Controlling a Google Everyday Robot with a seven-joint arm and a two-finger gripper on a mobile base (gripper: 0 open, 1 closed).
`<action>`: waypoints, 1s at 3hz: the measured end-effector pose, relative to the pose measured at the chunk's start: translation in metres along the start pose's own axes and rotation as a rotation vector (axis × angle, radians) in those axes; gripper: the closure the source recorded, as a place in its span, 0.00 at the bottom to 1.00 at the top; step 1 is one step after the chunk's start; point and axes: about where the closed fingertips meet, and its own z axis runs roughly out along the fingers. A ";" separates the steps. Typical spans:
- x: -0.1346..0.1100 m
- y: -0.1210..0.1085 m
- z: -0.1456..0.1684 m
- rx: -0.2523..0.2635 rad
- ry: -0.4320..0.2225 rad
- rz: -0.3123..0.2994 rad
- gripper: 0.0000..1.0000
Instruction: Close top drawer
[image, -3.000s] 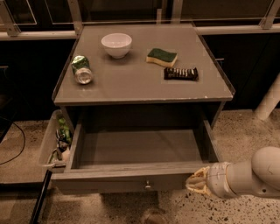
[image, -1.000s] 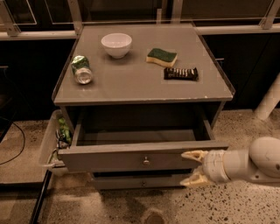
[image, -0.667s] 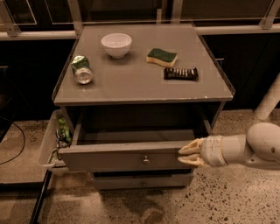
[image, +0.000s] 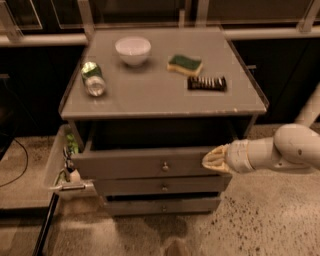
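The top drawer is a wide grey drawer with a small round metal knob at its centre. It stands well out from the grey cabinet, its front further out than the two shorter drawers below. My gripper is at the right end of the drawer front and presses against it, with the pale arm reaching in from the right.
On the cabinet top lie a white bowl, a green can on its side, a green sponge and a dark snack bar. A side bin with small items hangs at the cabinet's left. Speckled floor lies in front.
The top drawer has slid far back into the cabinet, from wide open to partly open. My gripper moved with it, staying against the right end of the drawer front.
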 end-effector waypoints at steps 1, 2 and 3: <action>0.000 0.001 0.000 0.000 0.000 0.000 0.82; 0.000 0.001 0.000 0.000 0.000 0.000 0.58; 0.000 0.001 0.000 0.000 0.000 0.000 0.36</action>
